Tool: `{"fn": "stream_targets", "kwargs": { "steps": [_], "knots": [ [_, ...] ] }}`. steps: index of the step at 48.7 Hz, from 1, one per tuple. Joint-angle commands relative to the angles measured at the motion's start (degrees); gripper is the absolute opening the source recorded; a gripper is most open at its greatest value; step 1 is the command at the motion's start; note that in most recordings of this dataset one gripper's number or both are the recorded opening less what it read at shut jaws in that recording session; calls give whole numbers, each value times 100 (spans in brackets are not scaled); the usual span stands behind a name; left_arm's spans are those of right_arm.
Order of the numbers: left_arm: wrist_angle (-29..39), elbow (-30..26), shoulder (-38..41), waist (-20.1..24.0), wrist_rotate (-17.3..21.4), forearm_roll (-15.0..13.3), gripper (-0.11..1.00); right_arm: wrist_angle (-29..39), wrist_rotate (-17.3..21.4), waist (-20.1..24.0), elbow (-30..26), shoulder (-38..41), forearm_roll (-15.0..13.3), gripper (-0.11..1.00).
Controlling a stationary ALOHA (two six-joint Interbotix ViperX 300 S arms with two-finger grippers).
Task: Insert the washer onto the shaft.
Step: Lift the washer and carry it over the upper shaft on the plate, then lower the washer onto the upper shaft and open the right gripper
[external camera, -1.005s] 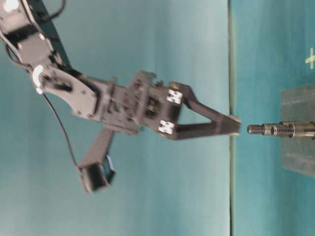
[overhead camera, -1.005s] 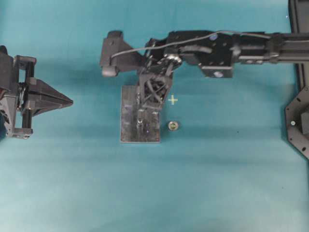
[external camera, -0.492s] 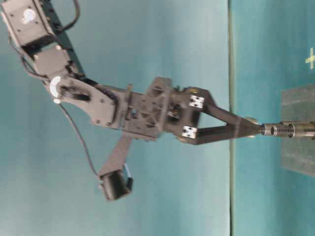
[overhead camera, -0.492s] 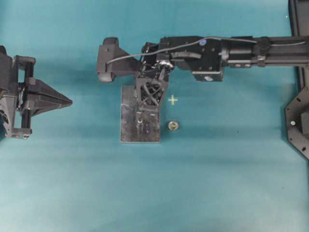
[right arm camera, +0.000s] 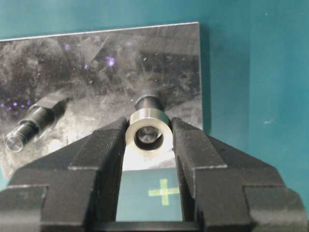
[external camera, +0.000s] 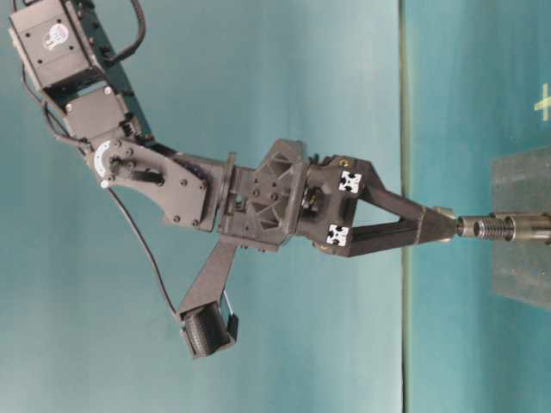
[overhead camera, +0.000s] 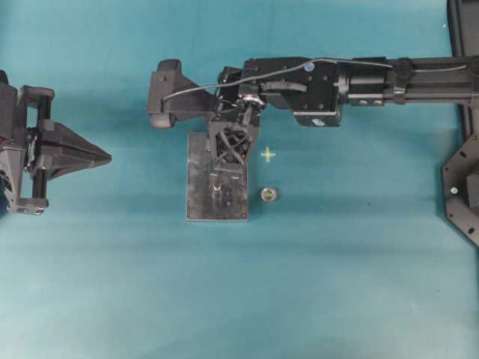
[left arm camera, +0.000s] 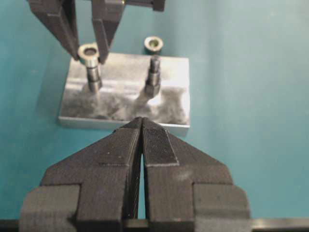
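**Washer sitting right at the tip of the shaft**

While everything sits on a plain teal cloth [overhead camera: 359,284] that also runs up as a backdrop in the table-level view, there's not much else in the room to look at, just a black fixture [overhead camera: 464,179] cut off at the right edge of the overhead shot.

On the cloth there's a metal base plate [overhead camera: 198,202] with two upright posts. A spare ring [overhead camera: 268,194] lies just to the right of the plate, near a small yellow cross [overhead camera: 268,155] marked on the cloth.

The right gripper [right arm camera: 148,133] is clamped on the washer [right arm camera: 147,129], fingers on both sides of it, and the washer sits at the top of the shaft [external camera: 486,227]; the wrist view shows the shaft end through its hole. The second post [right arm camera: 34,121] stands beside it, apart.

The left gripper [left arm camera: 141,130] hangs back on the left with its jaws pressed together, holding nothing.

From overhead the right arm covers the far shaft, so you can't tell how far down the washer is.
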Motion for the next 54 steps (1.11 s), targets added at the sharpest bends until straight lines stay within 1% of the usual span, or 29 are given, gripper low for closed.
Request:
{"fn": "stream_targets", "kwargs": {
  "steps": [1,13,15,21,23,25,36,42,48,54],
  "knots": [
    [-44,-62,0,-9,-18,18,0,35,-70,-9,-202,-79,-9,33],
    [-44,-53,0,-9,-18,18,0,360,-53,-9,-343,53,-9,35],
    [-44,-53,0,-9,-18,9,0,387,-35,-18,-352,62,0,42],
    [-53,-53,0,-9,-18,18,0,387,-9,-26,-396,62,-9,73],
    [-53,-53,0,-9,-18,18,0,387,-18,-26,-413,62,-9,79],
    [-62,-53,0,-9,-18,18,0,378,-35,-35,-422,70,0,82],
    [-62,-53,0,-9,-26,18,0,352,-44,-35,-431,123,9,82],
    [-62,-53,0,-18,-26,9,0,396,-18,-53,-396,18,9,82],
    [-62,-53,0,-26,-26,9,0,483,9,-88,-132,-308,18,82],
    [-62,-53,0,-26,-18,18,0,457,35,-53,281,-773,53,81]
  ]
}}
